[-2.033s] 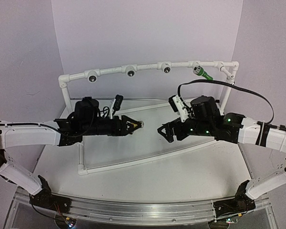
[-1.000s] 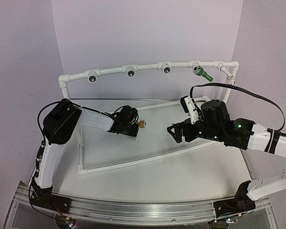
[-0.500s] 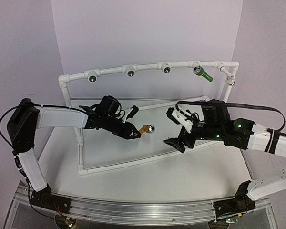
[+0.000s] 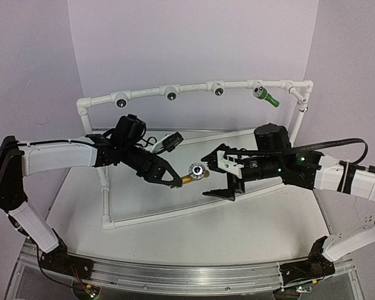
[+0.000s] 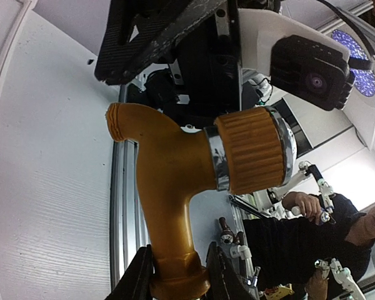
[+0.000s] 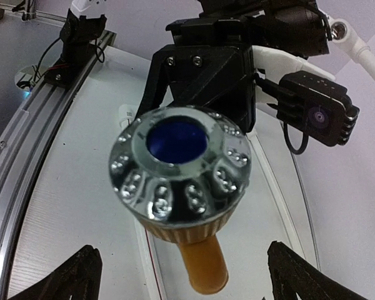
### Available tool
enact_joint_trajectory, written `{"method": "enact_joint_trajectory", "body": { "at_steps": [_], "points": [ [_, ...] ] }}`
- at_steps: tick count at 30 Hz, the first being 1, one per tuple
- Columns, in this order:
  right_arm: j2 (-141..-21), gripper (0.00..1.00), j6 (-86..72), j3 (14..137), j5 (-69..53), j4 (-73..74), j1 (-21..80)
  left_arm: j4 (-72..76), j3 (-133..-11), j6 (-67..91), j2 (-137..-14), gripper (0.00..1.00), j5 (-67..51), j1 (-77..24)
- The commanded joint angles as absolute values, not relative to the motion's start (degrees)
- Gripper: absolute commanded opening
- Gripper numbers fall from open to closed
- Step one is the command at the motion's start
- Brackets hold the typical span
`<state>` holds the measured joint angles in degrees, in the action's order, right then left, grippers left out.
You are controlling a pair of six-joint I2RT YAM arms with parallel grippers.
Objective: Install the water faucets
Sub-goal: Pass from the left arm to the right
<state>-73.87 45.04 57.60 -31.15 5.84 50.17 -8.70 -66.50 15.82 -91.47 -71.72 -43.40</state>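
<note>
My left gripper (image 4: 175, 180) is shut on the brass-coloured end of the yellow-orange faucet (image 4: 190, 175), held in the air over the table's middle. In the left wrist view, the faucet (image 5: 169, 181) rises from between the fingers (image 5: 137, 278), its ribbed knob to the right. My right gripper (image 4: 215, 175) faces it, open, with one jaw above and one below the faucet's silvery knob (image 6: 181, 172), touching nothing. The green faucet (image 4: 267, 95) sits in a socket on the white pipe frame's top bar, at the right.
The white pipe frame (image 4: 175, 214) stands on the table; its top bar carries three dark round sockets (image 4: 170, 94). The right arm's black cable (image 4: 337, 145) loops above that arm. A metal rail (image 4: 175, 278) runs along the near edge.
The left arm has swung the yellow-orange faucet rightward and nearer. The right gripper has turned and moved left until its jaws stand on either side of the knob, still wide open.
</note>
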Motion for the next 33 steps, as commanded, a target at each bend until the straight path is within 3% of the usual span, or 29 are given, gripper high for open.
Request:
{"method": "enact_joint_trajectory", "body": {
  "at_steps": [1,9,27,28,31,33],
  "points": [
    [-77.32,0.86,45.32,63.67,-40.04,3.43,50.18,-7.38,-66.44,14.1,-89.34,0.0,-78.45,-43.91],
    [-82.85,0.69,43.84,68.3,-48.96,4.25,50.19,-7.46,-66.09,13.54,-88.79,0.0,-78.89,-44.04],
    [-87.66,0.46,35.82,70.83,-54.14,0.29,50.33,-7.47,-65.69,12.94,-87.63,0.0,-80.0,-44.03],
    [-87.79,0.42,34.23,70.92,-54.35,-0.72,50.49,-7.45,-65.69,12.98,-87.57,0.0,-79.92,-44.03],
    [-88.05,0.01,28.54,72.42,-52.21,-1.86,51.47,-7.47,-65.81,13.09,-87.46,0.0,-79.67,-44.03],
    [-87.29,0.0,24.19,72.37,-50.39,-2.27,51.77,-7.47,-66.18,13.51,-87.45,0.04,-77.84,-43.92]
  ]
}}
